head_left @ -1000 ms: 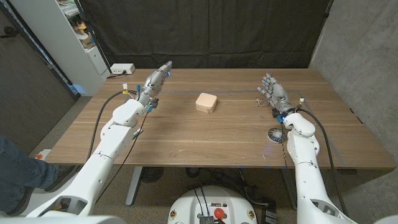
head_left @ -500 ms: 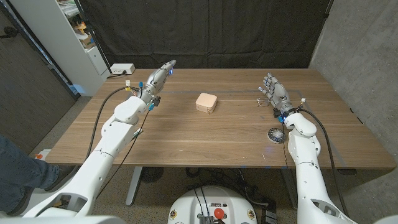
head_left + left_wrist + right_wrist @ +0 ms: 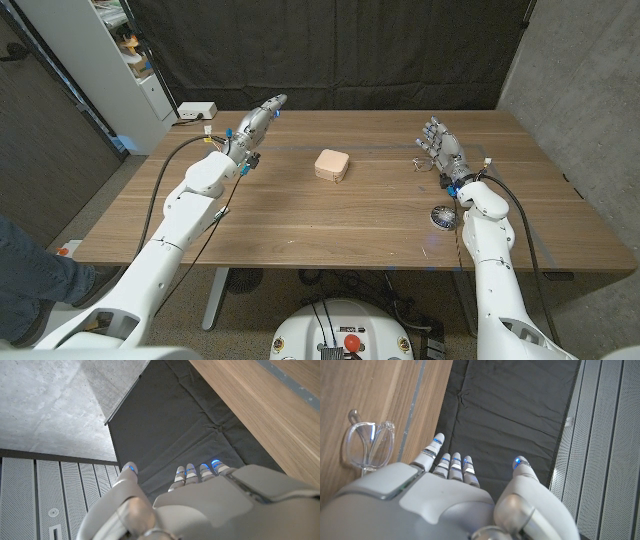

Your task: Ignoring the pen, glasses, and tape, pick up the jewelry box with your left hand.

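Left hand [image 3: 254, 124]: raised over the far left of the surface [image 3: 330, 225], fingers extended, empty. Jewelry box [image 3: 332, 165]: on the surface, centre, well apart from both hands. Right hand [image 3: 441, 147]: fingers spread, empty, beside the glasses [image 3: 367, 444].

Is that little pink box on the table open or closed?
Closed. The jewelry box sits with its lid down flat, no gap showing, in the head view.

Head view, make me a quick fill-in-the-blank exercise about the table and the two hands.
1. The jewelry box lies nearer the ____ hand.
2. The glasses lie beside the ____ hand.
3. The left hand holds ____.
4. The tape roll lies beside the right ____.

Missing words: left; right; nothing; arm
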You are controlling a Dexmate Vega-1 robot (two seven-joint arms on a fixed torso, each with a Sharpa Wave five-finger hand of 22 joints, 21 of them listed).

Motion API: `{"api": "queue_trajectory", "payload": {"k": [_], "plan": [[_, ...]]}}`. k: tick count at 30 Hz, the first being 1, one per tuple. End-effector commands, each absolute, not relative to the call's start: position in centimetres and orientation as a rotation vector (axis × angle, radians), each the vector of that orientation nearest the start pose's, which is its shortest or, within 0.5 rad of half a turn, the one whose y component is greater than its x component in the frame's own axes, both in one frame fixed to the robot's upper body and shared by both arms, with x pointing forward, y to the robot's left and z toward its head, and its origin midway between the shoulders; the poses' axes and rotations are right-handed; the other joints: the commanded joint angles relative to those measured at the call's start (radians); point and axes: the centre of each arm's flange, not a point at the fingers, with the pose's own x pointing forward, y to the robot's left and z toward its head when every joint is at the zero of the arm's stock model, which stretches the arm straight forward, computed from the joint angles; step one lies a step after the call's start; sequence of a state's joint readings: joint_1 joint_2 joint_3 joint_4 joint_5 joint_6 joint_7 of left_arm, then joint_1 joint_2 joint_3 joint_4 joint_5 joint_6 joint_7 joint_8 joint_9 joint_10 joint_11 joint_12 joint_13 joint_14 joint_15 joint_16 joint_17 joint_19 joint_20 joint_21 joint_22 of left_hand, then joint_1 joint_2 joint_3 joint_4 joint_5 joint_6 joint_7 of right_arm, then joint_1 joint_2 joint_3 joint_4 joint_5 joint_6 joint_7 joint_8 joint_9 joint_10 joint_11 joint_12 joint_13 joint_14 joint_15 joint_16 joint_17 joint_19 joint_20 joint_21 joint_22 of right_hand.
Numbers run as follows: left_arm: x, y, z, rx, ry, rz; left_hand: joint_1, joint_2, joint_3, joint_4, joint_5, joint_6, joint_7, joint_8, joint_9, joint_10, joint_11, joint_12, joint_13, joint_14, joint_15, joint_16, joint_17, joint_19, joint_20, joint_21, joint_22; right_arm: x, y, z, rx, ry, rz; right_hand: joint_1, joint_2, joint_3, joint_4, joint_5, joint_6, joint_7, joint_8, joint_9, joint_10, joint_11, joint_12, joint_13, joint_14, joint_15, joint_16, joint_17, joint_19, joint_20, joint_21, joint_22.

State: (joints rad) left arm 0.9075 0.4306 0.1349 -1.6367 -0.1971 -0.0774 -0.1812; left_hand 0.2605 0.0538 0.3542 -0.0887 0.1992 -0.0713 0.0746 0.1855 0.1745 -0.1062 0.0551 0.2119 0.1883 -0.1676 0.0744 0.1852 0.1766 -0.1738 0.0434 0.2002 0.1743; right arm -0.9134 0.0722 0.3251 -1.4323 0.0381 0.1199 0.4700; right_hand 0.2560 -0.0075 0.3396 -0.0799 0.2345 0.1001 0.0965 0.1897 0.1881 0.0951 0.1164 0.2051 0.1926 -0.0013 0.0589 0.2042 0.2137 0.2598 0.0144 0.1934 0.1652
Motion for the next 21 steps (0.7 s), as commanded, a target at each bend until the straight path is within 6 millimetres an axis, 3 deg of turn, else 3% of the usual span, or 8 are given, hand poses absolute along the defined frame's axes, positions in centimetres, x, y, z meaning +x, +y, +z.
{"api": "queue_trajectory", "payload": {"k": [1,21], "plan": [[59.2,25.9,6.4,0.384,-0.736,-0.241,0.013,0.004,0.003,-0.008,-0.001,0.004,0.004,0.009,0.005,-0.001,0.0,0.003,0.004,-0.009,-0.004,0.004,0.004,-0.078,0.006,-0.004,0.005,63.2,-31.2,-2.0,0.079,-0.666,0.174,0.001,0.007,-0.003,-0.002,0.005,0.01,-0.004,0.01,0.002,0.006,0.001,0.004,0.003,0.005,0.003,0.005,0.003,0.007,0.005,-0.003,0.004],[58.5,24.8,7.6,0.518,-0.749,-0.201,0.03,0.011,0.011,-0.019,-0.004,0.003,0.004,0.007,0.005,-0.002,0.0,0.002,0.005,-0.011,-0.004,0.003,0.003,-0.081,0.005,-0.005,0.005,62.9,-31.4,-2.1,0.088,-0.675,0.167,0.001,0.007,-0.005,-0.003,0.006,0.017,-0.004,0.011,0.002,0.009,-0.001,0.004,0.003,0.007,0.0,0.004,0.002,0.008,0.006,-0.003,0.004]]}}
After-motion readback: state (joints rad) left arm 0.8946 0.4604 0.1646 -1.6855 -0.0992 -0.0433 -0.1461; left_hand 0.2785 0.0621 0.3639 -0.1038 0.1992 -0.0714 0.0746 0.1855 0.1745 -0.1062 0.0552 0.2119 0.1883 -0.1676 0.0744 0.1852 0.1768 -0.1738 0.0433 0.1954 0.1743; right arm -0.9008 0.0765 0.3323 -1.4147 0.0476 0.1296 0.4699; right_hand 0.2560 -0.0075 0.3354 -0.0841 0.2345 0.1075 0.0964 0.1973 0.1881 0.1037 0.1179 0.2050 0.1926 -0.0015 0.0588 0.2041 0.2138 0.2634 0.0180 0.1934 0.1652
